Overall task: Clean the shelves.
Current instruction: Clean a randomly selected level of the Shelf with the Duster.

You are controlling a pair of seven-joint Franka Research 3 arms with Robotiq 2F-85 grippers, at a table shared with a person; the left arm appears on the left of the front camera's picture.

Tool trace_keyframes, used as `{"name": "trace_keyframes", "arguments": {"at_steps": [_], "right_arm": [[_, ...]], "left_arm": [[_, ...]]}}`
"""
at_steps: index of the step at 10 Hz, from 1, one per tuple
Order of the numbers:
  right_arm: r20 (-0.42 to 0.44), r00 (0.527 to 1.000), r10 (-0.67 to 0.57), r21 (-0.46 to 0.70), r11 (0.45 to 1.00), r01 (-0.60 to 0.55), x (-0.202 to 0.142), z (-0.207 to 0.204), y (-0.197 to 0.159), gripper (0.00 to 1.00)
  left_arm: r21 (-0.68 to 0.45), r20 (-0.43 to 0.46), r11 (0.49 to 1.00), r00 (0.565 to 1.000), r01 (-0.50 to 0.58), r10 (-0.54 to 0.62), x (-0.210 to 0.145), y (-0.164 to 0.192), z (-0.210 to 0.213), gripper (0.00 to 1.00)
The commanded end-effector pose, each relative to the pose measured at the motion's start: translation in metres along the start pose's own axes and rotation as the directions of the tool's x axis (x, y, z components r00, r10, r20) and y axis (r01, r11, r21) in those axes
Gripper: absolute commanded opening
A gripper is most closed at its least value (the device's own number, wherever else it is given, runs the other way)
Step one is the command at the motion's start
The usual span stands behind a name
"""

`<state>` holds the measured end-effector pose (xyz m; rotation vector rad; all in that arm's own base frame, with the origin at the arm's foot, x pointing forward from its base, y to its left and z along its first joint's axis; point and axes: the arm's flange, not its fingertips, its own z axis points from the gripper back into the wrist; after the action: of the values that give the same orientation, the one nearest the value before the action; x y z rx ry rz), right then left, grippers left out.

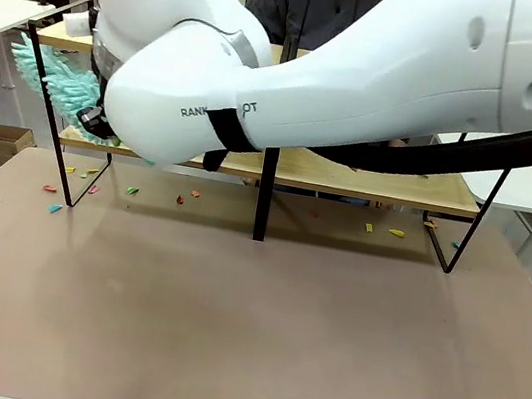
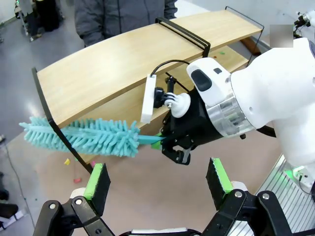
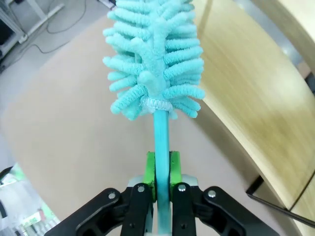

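Turquoise duster [image 3: 155,73] clamped in the jaws of the right gripper [image 3: 162,164], at the end of the shelves [image 2: 123,69]: dusting seemingly underway. Left gripper [image 2: 156,169]: jaws apart, empty. Next: sweep along the board.

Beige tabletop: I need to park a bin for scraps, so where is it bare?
The tabletop is bare from the near edge up to the shelves' black feet. Crowded: coloured scraps lie around the feet, under the lower board, and the right gripper holds a teal duster at the left end.
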<state>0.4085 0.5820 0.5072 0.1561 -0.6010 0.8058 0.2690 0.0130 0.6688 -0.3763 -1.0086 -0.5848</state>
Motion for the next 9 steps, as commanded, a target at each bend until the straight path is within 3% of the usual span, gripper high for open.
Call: {"name": "trace_keyframes", "arguments": {"at_steps": [1, 3, 6, 9], "right_arm": [[-0.025, 0.999, -0.020, 0.019, 1.000, 0.020, -0.028, 0.015, -0.005, 0.13], [-0.135, 0.990, -0.044, 0.075, 0.996, 0.055, -0.068, 0.051, -0.026, 0.13], [-0.288, 0.948, -0.137, 0.127, 0.976, 0.179, -0.185, 0.159, -0.084, 0.13], [-0.256, 0.955, -0.152, 0.238, 0.947, 0.214, -0.294, 0.263, -0.119, 0.13]], "left_arm": [[0.003, -0.007, 1.000, 1.000, 0.000, 0.000, 0.000, -0.001, 0.000, 1.00], [0.003, -0.007, 1.000, 1.000, 0.000, 0.000, 0.000, -0.001, 0.000, 1.00], [0.003, -0.007, 1.000, 1.000, 0.000, 0.000, 0.000, -0.001, 0.000, 1.00], [0.003, -0.007, 1.000, 1.000, 0.000, 0.000, 0.000, -0.001, 0.000, 1.00]]}}
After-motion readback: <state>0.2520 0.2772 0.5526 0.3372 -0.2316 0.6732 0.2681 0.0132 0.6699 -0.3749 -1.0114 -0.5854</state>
